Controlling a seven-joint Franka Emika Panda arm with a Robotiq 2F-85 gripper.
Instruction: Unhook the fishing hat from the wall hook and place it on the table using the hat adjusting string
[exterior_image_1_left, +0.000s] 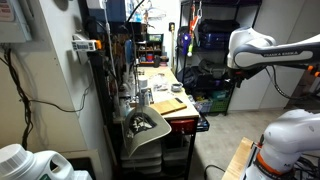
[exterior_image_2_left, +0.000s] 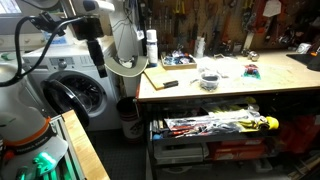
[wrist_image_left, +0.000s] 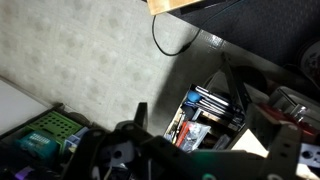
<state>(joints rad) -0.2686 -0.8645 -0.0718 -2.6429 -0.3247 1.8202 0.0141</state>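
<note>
The fishing hat (exterior_image_2_left: 125, 45) hangs by the end of the table (exterior_image_2_left: 235, 82), soft and floppy (very light), so the open, empty gripper (exterior_image_2_left: 98, 60) should probably catch its thin hat adjusting string, too small to see.

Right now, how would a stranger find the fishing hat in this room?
Find the long workbench with the light wooden top. At its end beside the washing machine hangs the fishing hat. It is the only floppy, wide-brimmed fabric thing there.

I see the fishing hat (exterior_image_1_left: 146, 124) hanging at the worktop's (exterior_image_1_left: 165, 80) end, between it and the washing machine (exterior_image_2_left: 75, 95), a tool drawer (exterior_image_2_left: 215, 125) underneath.
</note>
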